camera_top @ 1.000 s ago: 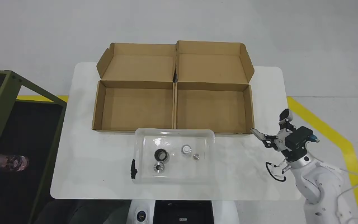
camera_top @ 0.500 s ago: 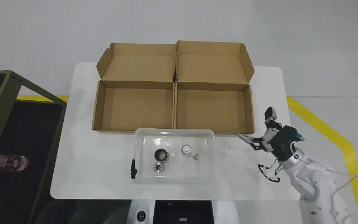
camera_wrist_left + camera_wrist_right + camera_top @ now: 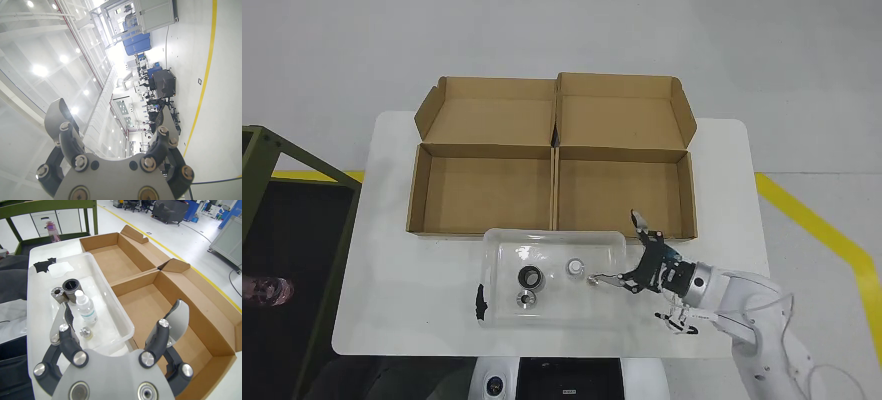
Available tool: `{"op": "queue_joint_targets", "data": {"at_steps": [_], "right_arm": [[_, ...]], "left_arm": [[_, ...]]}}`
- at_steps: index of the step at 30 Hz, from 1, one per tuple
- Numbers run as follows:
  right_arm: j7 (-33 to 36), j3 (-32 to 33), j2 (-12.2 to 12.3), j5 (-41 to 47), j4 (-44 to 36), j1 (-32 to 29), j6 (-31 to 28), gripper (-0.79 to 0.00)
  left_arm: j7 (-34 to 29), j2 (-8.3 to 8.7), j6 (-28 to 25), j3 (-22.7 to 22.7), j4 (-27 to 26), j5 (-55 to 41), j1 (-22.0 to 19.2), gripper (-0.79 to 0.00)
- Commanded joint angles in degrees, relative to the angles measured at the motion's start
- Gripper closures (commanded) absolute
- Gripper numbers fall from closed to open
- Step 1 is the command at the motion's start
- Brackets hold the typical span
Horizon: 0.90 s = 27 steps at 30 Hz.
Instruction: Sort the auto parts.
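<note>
1. The white bench [image 3: 392, 200] carries everything.
2. Two open cardboard boxes stand side by side on the far half, lids folded back toward 12 o'clock. The left box [image 3: 482, 195] and the right box [image 3: 622, 195] touch along their shared wall.
3. A clear plastic tray [image 3: 552, 234] lies just at 6 o'clock of the boxes, under the seam between them.
4. The right claw [image 3: 614, 248] hangs at the tray's 3 o'clock end. It is spread wide and grips nothing. One finger is over the tray's inside, the other toward the right box's near wall.
5. The left claw [image 3: 112, 107] is also spread wide and has hold of nothing. It points up at the hall's ceiling.
6. The auto parts all lie in the tray. A black cylindrical bearing [image 3: 530, 277] stands left of the tray's middle.
7. A small clear spray bottle [image 3: 575, 267] stands at 3 o'clock of the bearing.
8. A short metal cylinder [image 3: 526, 298] sits touching the bearing at its 6 o'clock.
9. A small metal stud [image 3: 593, 281] lies at 4 o'clock of the bottle, just beside the right claw's lower fingertip. Whether they touch, I cannot tell.
10. A black scrap [image 3: 480, 300] clings to the tray's 9 o'clock edge.
</note>
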Motion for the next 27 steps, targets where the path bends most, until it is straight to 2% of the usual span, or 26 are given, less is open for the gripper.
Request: {"op": "queue_joint_targets", "data": {"at_steps": [1, 14, 27], "right_arm": [[2.2, -1.92, -0.04, 0.22, 0.3, 1.03, -0.04, -0.785], [13.22, -10.58, -0.13, 1.5, 1.76, 5.81, 0.01, -0.785], [16.38, -15.77, -0.09, 0.99, 4.76, 8.23, 1.49, -0.785]], "left_arm": [[0.0, 0.0, 0.0, 0.0, 0.0, 0.0, 0.0, -0.785], [0.0, 0.0, 0.0, 0.0, 0.0, 0.0, 0.0, -0.785], [0.0, 0.0, 0.0, 0.0, 0.0, 0.0, 0.0, -0.785]]}}
